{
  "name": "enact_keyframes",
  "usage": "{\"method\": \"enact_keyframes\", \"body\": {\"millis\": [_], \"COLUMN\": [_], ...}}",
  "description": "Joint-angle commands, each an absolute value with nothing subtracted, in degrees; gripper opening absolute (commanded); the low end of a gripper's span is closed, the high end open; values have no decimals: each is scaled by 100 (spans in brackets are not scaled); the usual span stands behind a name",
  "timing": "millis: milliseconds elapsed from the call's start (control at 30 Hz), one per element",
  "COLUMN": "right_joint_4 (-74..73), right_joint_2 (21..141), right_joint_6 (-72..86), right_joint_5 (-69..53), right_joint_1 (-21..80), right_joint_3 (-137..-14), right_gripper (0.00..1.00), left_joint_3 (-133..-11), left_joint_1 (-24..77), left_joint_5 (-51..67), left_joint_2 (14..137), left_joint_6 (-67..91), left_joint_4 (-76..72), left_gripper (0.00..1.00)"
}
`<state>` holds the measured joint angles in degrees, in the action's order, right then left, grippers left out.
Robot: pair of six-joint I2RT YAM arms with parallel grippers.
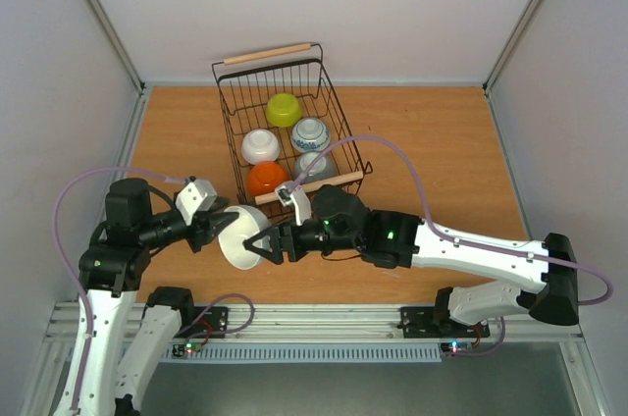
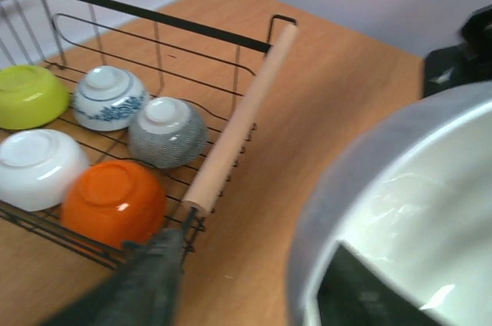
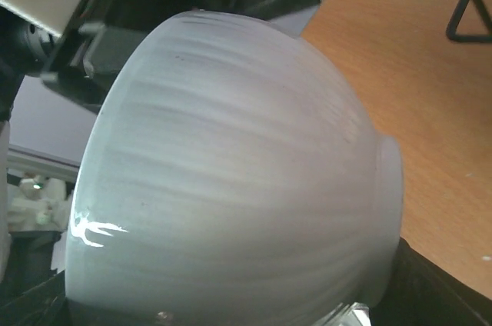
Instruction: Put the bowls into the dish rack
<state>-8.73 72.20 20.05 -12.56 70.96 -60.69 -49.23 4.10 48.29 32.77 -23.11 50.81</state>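
Bright even light; close white bowl point(image 3: 231, 172) blurred, small glare.

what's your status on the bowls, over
At white bowl: left gripper, right gripper; grip unclear. five other bowls in dish rack. near handle between white bowl and basket.

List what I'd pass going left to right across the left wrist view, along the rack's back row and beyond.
yellow-green bowl → blue-and-white bowl → grey speckled bowl → wooden handle → white bowl close to the camera
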Motion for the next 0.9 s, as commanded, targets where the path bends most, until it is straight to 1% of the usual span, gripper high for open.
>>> {"method": "enact_keyframes", "body": {"millis": [0,33,67,233,367,667,867], "right_joint_4": [-2324,-2661,-2933,-3949,-4458,-4984,-5225], "right_joint_2": [7118,7174,7233,7813,8908,11302,12371], "right_joint_6": [1067,890,736,-167,-1047,-2499,-3073], "right_joint_5": [-499,-303,-185,204,603,2018,2454], "right_joint_1": [7035,6968,6871,6045,5415,4964,4773], "right_joint_3": [-7092,-7294,-7472,-8341,-9365,-11853,-12764], "right_gripper": [1,1,1,1,1,1,1], "left_joint_3": [-4855,-4840,-4830,-4734,-4704,-4680,-4658], "left_joint_1": [392,387,389,383,378,323,312], "left_joint_5": [4318,4175,3995,3051,2445,2589,2751], "left_joint_2": [3204,3192,3183,3182,3207,3247,3273], "left_joint_6": [-1908,-1853,-1783,-1483,-1326,-1344,-1397], "left_joint_4": [4295,4217,4138,3758,3584,3610,3652], "left_gripper": [82,92,99,99,99,99,99]}}
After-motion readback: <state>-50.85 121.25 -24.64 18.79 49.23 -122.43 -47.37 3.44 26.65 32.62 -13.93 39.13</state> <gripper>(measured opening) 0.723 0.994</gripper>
